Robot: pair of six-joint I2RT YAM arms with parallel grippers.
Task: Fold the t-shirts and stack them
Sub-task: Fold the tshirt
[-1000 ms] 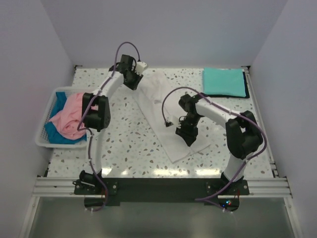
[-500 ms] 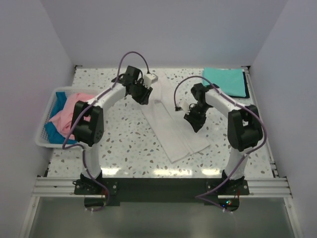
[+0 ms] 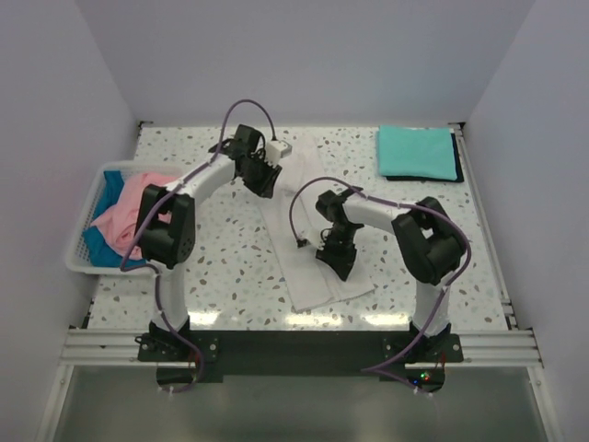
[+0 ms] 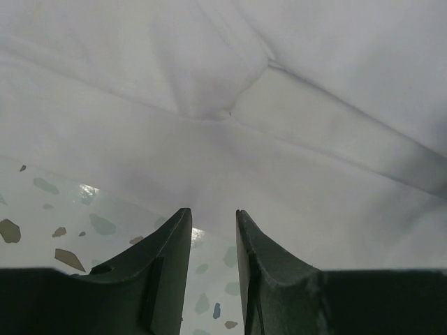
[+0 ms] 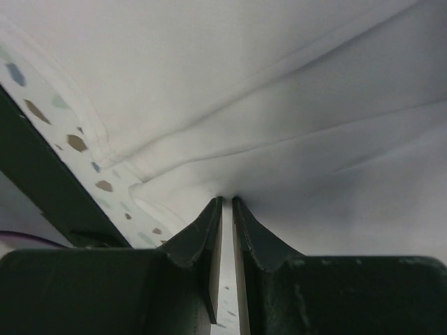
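Top view overhead; wrist views close, sharing white t-shirt (image 3: 308,279).

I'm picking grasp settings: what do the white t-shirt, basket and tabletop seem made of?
The white t-shirt: soft matte cloth, likely cotton knit; it creases and shows stitched hems. The basket: rigid white lattice, probably plastic. The tabletop: hard, glossy, speckled like terrazzo; it mirrors light strips.
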